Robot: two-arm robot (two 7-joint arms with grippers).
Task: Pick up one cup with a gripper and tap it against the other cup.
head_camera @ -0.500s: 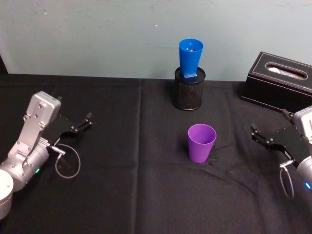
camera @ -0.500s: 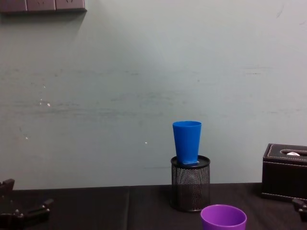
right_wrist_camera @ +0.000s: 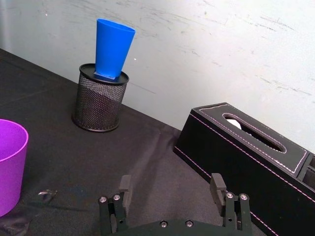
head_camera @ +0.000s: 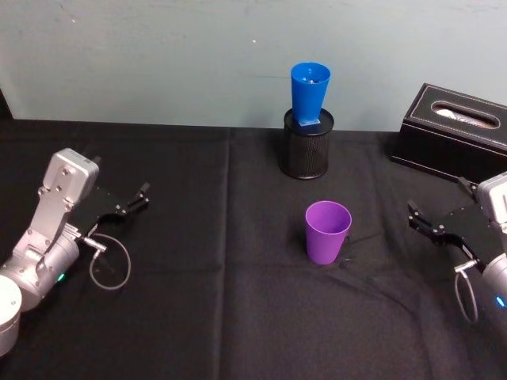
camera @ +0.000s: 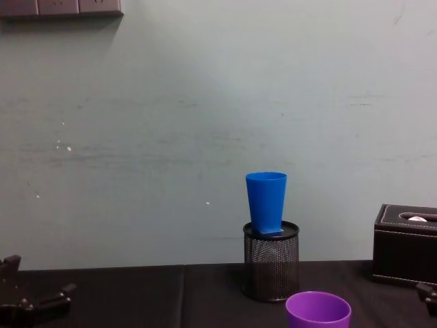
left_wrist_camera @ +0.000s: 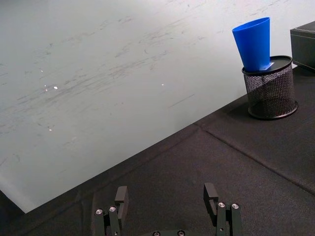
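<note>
The purple cup (head_camera: 328,231) stands upright on the black cloth near the table's middle; its rim (camera: 317,311) shows low in the chest view, and it also appears in the right wrist view (right_wrist_camera: 10,164). Behind it, the blue cup (head_camera: 309,93) stands upright on a black mesh pen holder (head_camera: 308,144), also visible from the side (camera: 266,201). My right gripper (head_camera: 434,202) hovers open at the right, well apart from the purple cup, fingers spread (right_wrist_camera: 170,189). At the far left my left gripper (head_camera: 136,199) rests open with nothing between its fingers (left_wrist_camera: 166,196).
A black tissue box (head_camera: 455,131) stands at the back right, close to my right arm. A pale wall runs right behind the table's far edge. Open black cloth lies between the two arms around the purple cup.
My right gripper has not moved. Both cups and the left arm stay where they were.
</note>
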